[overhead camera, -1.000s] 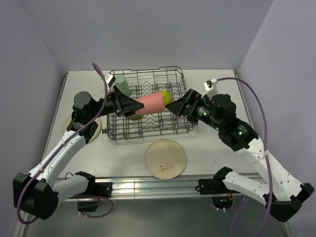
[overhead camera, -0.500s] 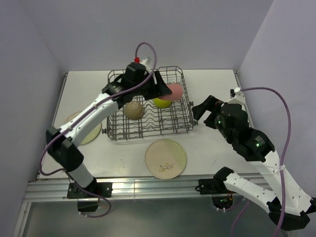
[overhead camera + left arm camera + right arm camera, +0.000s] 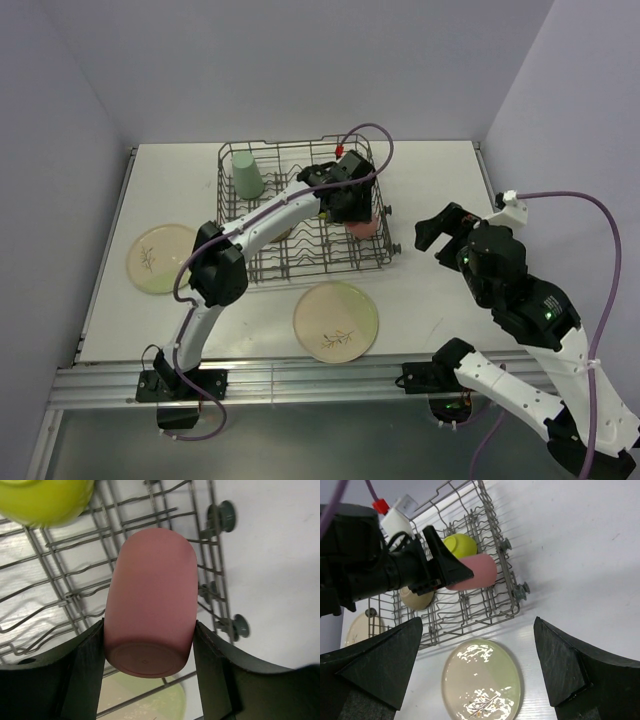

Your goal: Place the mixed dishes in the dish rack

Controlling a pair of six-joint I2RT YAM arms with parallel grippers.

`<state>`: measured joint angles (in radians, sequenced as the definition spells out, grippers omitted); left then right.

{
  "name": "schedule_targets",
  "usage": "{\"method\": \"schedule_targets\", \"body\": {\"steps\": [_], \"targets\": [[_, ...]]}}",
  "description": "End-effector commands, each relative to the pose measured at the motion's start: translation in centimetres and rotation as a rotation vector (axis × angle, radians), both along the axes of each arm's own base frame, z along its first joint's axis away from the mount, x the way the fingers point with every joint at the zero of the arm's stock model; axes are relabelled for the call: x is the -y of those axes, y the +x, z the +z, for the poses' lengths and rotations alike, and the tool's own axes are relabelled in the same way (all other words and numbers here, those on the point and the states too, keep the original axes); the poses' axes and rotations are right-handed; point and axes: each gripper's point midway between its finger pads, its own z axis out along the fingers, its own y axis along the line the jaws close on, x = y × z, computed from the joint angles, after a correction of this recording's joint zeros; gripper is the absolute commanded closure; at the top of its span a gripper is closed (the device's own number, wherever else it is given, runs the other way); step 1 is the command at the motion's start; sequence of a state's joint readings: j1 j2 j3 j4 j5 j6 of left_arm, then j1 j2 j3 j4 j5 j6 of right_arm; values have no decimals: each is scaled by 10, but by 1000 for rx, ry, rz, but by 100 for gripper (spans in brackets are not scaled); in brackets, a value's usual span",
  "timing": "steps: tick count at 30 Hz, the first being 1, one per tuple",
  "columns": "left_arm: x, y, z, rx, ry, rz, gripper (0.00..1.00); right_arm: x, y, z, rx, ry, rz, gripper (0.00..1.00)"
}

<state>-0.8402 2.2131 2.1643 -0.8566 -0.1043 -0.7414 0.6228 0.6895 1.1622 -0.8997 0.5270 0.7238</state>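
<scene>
The grey wire dish rack (image 3: 262,262) stands at the table's middle back. My left gripper (image 3: 350,208) reaches over its right end, shut on the coral-pink cup (image 3: 363,227). In the left wrist view the cup (image 3: 150,595) lies on its side between my fingers (image 3: 90,665), just above the rack wires, beside the lime-green bowl (image 3: 45,500). The mint-green cup (image 3: 246,178) stands upside down in the rack's back left. One cream plate (image 3: 336,320) lies in front of the rack, another (image 3: 160,257) to its left. My right gripper (image 3: 440,228) is open and empty, right of the rack. No black bowl shows.
A tan bowl (image 3: 417,597) lies upside down in the rack's middle, seen in the right wrist view with the lime-green bowl (image 3: 460,545) and the front plate (image 3: 482,682). Walls close the table at the back and both sides. The rail runs along the near edge.
My left arm has carried the coral-pink cup from the rack's middle to its right end and lowered it. My right arm has drawn back to the right, away from the rack.
</scene>
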Motion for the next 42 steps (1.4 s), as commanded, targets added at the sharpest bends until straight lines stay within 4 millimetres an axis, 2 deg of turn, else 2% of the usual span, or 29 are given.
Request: {"method": "schedule_targets", "body": {"steps": [1,6,7,10,11,14,20,23,24,27,29,30,31,32,33,36,42], "targets": [[-10,12,27,70,16,39,100,18,-4,13,47,-14,-57,0],[1,8,19,63,4,16,100,18,-5,8,40,-20,-56,0],[4,7,9,45,17,7,100,18,-5,9,42,-19,-54,0],[9,4,2,18,31,-13,100,17,-6,9,44,-16,-50,0],[10,4,-7,7,43,-19,100,18,-6,8,45,-17,-54,0],[8,4,-18,-5,75,-19,100,20,-7,5,43,-22,-56,0],[7,10,-25,-7,91,-9,97,17,-5,1,39,-23,-50,0],[10,12,-28,-11,83,-14,87,15,-4,-3,35,-23,-43,0],[11,12,-29,-12,84,-14,77,14,-3,-4,35,-20,-39,0],[13,14,-30,-7,78,-14,54,11,-3,-8,27,-21,-31,0],[14,15,-30,-3,74,-13,47,9,-1,-12,21,-20,-22,0],[16,16,-30,2,68,-15,35,7,0,-13,20,-18,-20,0],[16,17,-29,5,65,-17,12,7,0,-15,16,-20,-18,0],[17,18,-27,9,61,-17,4,6,1,-17,12,-23,-18,0],[16,19,-27,8,62,-15,1,6,1,-18,11,-25,-16,0],[13,21,-25,17,66,-7,1,4,3,-22,1,-31,-15,0],[5,23,-2,62,54,20,1,-2,3,-39,-29,-35,11,0]]}}
